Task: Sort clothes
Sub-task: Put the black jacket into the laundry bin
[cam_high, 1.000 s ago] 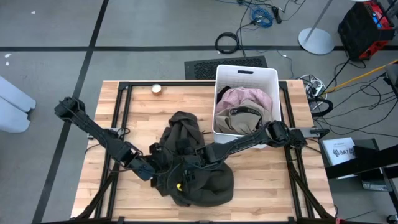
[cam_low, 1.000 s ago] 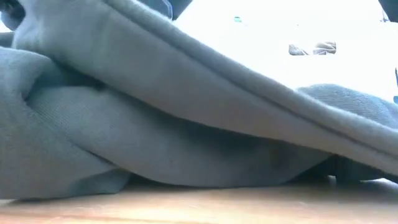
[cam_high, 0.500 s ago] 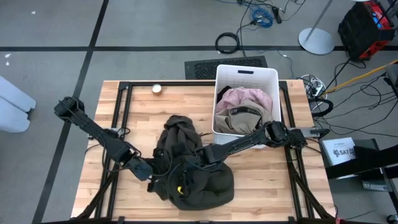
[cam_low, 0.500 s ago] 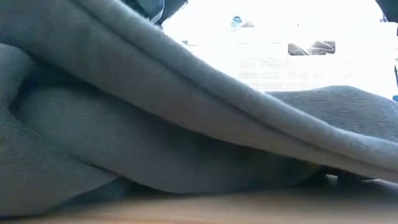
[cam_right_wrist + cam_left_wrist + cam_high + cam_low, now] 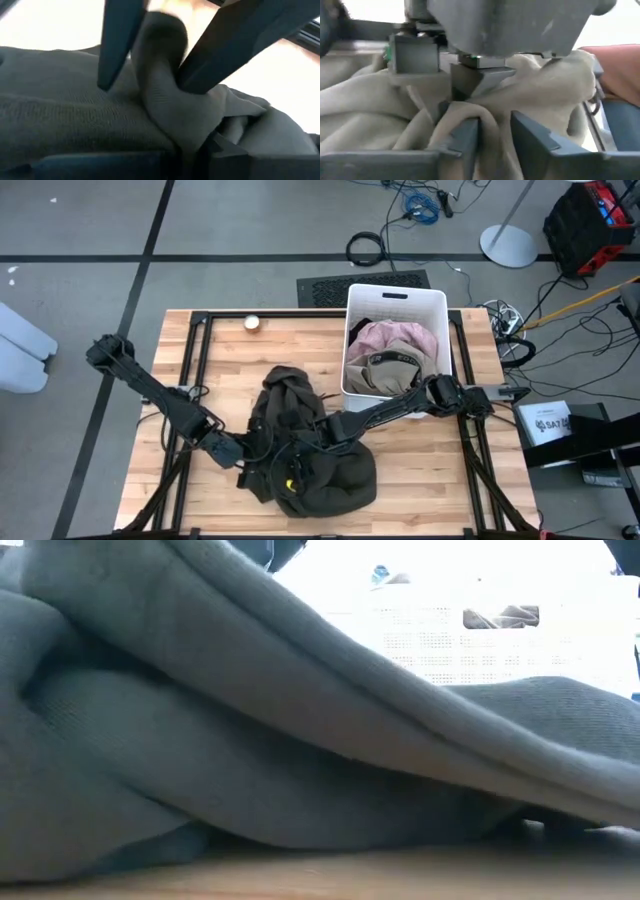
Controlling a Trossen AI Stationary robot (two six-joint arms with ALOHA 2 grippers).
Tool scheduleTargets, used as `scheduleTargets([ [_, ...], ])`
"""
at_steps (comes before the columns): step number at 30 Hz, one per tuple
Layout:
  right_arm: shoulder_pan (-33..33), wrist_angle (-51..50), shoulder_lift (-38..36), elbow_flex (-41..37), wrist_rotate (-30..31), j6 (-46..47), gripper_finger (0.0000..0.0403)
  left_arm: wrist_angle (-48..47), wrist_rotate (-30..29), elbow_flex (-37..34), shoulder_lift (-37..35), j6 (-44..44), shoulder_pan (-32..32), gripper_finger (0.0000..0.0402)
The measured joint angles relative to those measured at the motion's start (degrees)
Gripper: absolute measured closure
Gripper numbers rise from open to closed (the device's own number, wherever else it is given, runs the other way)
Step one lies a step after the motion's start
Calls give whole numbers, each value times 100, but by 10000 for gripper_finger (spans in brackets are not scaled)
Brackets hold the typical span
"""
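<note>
Item: large dark olive fabric garment (image 5: pixel 305 450), crumpled in a heap on the light wooden slatted table (image 5: pixel 420 470), near the front edge and a little left of centre. In the low view the same cloth (image 5: pixel 250 760) fills most of the picture, its folds resting on the tabletop.

Item: left gripper (image 5: pixel 243 465), at the heap's left edge, reaching in from the left side of the table. In the left wrist view a fold of the garment (image 5: pixel 490 120) stands between the two dark fingers (image 5: pixel 465 140), which are parted, with cloth touching both; whether they press it or have let it go cannot be told.

Item: right gripper (image 5: pixel 305 448), low over the middle of the heap, its arm stretching from the table's right side. In the right wrist view its two dark fingers (image 5: pixel 117 45) pinch a raised ridge of the olive cloth (image 5: pixel 160 75): clamped on the garment.

Item: white rectangular plastic bin (image 5: pixel 432 305), at the table's back right, apart from the heap. Inside lie a pale pink soft garment (image 5: pixel 395 338), a beige garment with a dark lettered waistband (image 5: pixel 385 370) in front of it, and a black piece (image 5: pixel 362 325) at the back left corner.

Item: small round pale object (image 5: pixel 252 322), at the table's back edge, left of the bin; kind cannot be told.
</note>
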Motion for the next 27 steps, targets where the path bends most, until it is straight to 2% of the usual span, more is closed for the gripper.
scheduleTargets([
  [6, -54, -542, -265, 31, 576, 64, 376, -1370, 169, 380, -840, -617, -15, 243],
  [9, -42, -872, -481, 31, 695, 142, 376, -1514, 96, 442, -1279, -752, -144, 242],
  [14, 2, -1299, -1008, 31, 749, 413, 376, -1598, -705, 451, -1833, -560, -383, 247],
  [19, 117, -1432, -1681, 16, 714, 537, 376, -1601, -1602, 430, -1873, -225, -430, 247],
  [27, 241, -1347, -2909, 11, 872, 423, 376, -1590, -2052, 52, -1770, -175, -401, 247],
])
